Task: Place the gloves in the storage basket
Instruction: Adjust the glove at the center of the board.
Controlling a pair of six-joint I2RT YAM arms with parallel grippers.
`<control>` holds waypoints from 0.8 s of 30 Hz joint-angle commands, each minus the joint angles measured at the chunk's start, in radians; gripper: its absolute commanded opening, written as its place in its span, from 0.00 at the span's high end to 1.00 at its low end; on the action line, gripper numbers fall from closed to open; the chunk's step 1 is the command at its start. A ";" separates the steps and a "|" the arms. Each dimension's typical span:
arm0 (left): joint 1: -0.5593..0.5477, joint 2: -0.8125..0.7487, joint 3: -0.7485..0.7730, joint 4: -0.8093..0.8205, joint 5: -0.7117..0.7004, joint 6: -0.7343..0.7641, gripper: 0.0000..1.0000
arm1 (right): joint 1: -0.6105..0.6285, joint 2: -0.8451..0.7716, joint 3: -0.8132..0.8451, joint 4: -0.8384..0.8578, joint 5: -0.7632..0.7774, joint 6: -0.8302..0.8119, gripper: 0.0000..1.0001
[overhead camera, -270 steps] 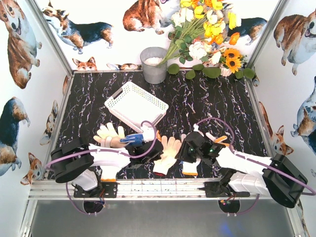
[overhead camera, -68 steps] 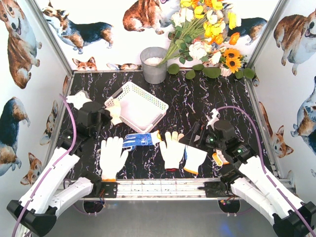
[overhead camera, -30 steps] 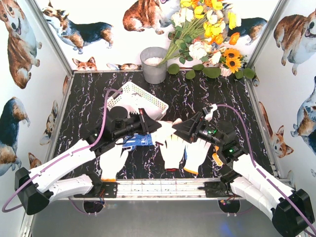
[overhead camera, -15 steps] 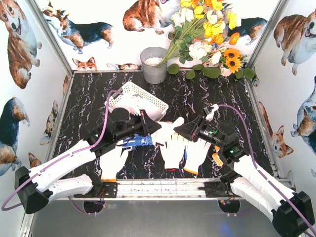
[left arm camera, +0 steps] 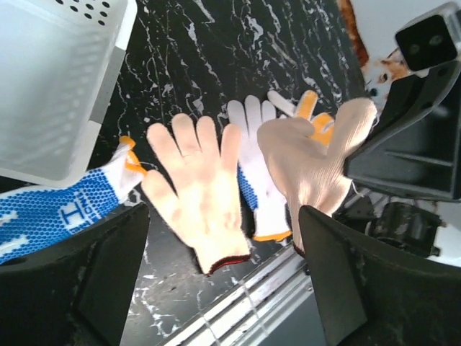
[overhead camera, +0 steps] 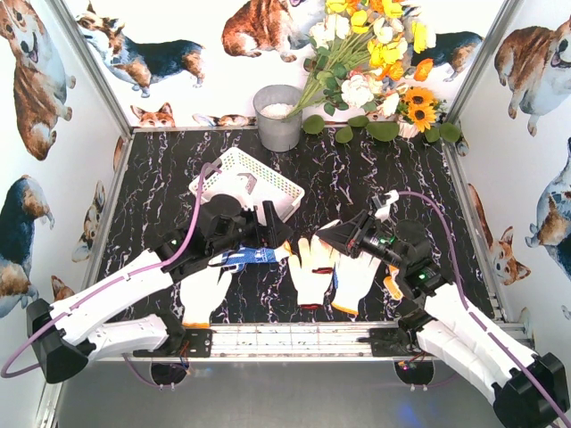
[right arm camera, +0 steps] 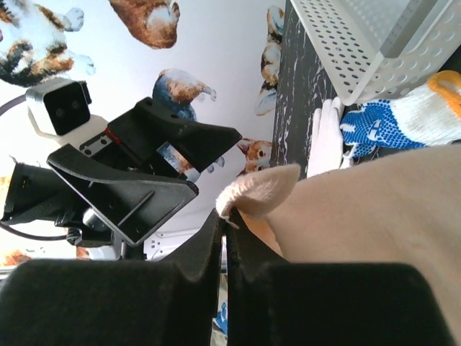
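Observation:
My right gripper [overhead camera: 324, 236] [right arm camera: 225, 216] is shut on the tip of a cream glove [overhead camera: 312, 244] [left arm camera: 315, 162] [right arm camera: 374, 231], which hangs from it above the table. My left gripper [overhead camera: 271, 230] [left arm camera: 222, 216] stands open close beside it with nothing between its fingers. Flat on the table lie a cream glove with a red cuff [overhead camera: 309, 278] [left arm camera: 198, 191], a white glove with an orange cuff [overhead camera: 354, 281], a blue-dotted glove [overhead camera: 250, 257] [left arm camera: 54, 213] and a white glove [overhead camera: 202, 290]. The white lattice storage basket [overhead camera: 268, 168] [left arm camera: 50, 86] sits behind the left gripper, with nothing inside it.
A grey metal bucket [overhead camera: 278, 116] and a bunch of flowers [overhead camera: 375, 62] stand at the back wall. An orange-tipped glove [overhead camera: 393, 285] lies partly under the right arm. The aluminium rail [overhead camera: 294, 339] runs along the near edge. Printed walls close in both sides.
The left gripper has opened and let go of the cream glove, while the right gripper has shut on it. The glove now hangs from the right gripper.

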 commanded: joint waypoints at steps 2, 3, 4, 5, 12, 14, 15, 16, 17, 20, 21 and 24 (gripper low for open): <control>-0.066 -0.023 0.050 -0.051 -0.096 0.096 0.17 | -0.005 -0.042 0.011 -0.039 0.068 -0.013 1.00; -0.090 -0.023 0.051 -0.036 -0.109 0.117 0.16 | -0.005 -0.048 0.014 -0.067 0.082 -0.019 1.00; -0.103 -0.022 0.054 -0.030 -0.116 0.132 0.15 | -0.005 -0.051 0.017 -0.082 0.090 -0.024 1.00; -0.124 -0.018 0.055 -0.020 -0.129 0.147 0.14 | -0.005 -0.055 0.022 -0.115 0.108 -0.029 1.00; -0.266 0.076 0.077 0.028 -0.256 0.223 0.08 | -0.004 -0.078 0.067 -0.238 0.172 -0.033 1.00; -0.297 0.129 0.092 0.043 -0.285 0.232 0.07 | -0.004 -0.082 0.070 -0.252 0.180 -0.021 1.00; -0.315 0.155 0.100 0.052 -0.301 0.233 0.06 | -0.004 -0.086 0.072 -0.256 0.186 -0.013 1.00; -0.331 0.182 0.110 0.062 -0.319 0.234 0.04 | -0.004 -0.093 0.071 -0.260 0.191 -0.005 1.00; -0.351 0.208 0.122 0.069 -0.342 0.236 0.02 | -0.004 -0.100 0.070 -0.265 0.201 0.004 1.00; -0.407 0.282 0.150 0.100 -0.401 0.250 0.00 | -0.003 -0.119 0.063 -0.275 0.234 0.037 1.00; -0.417 0.301 0.154 0.110 -0.414 0.253 0.00 | -0.003 -0.123 0.060 -0.276 0.243 0.045 1.00; -0.428 0.339 0.155 0.126 -0.456 0.244 0.00 | -0.003 -0.123 0.065 -0.280 0.253 0.054 1.00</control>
